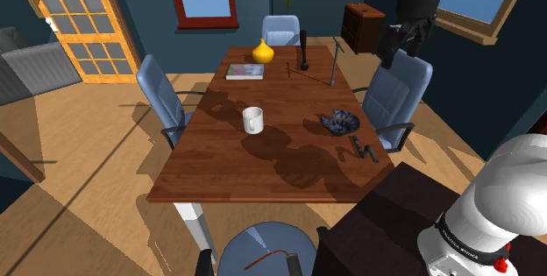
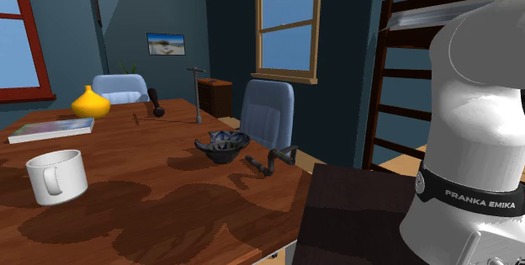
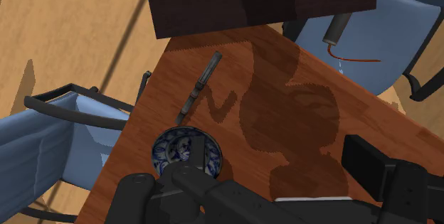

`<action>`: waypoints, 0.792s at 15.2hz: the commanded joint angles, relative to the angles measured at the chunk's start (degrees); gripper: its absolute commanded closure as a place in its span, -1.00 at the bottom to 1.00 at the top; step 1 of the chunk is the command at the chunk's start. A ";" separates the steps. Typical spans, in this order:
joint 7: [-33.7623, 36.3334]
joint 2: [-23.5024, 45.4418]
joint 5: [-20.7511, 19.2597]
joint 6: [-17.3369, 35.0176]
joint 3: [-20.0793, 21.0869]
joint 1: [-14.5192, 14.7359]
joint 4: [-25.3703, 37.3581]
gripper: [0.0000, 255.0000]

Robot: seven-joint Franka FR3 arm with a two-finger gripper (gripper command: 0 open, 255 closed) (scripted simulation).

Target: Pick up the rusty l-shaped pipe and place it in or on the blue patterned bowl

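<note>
In the shoulder view my tool [image 1: 399, 48] hangs high above the right side of the desk [image 1: 228, 167], fingers apart and gripping nothing. The dark L-shaped pipe [image 1: 361, 149] stands on edge just beside the blue patterned bowl [image 1: 340, 123]. The second exterior view puts the pipe right of the bowl, near the desk's edge. In my wrist view it lies just beyond the bowl.

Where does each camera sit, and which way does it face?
Shoulder: high behind the stand, looking along the brown wooden table; white arm, black gripper.
Second exterior: low beside the stand, across the table; white arm.
Wrist: on the gripper, looking down; black fingers.
All share the blue patterned bowl and dark L-shaped pipe.
</note>
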 commanded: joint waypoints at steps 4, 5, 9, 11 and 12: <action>1.58 -0.36 -0.37 5.82 -0.95 -1.06 -5.83 -1.00; 2.10 -0.32 -0.51 7.81 -1.27 -1.43 -7.65 -1.00; 4.19 0.70 -1.17 16.02 -2.59 -3.02 -14.36 -1.00; 5.23 1.79 -1.54 20.33 -3.26 -3.89 -17.34 -1.00; 5.74 2.49 -1.74 22.54 -3.59 -4.34 -18.73 -1.00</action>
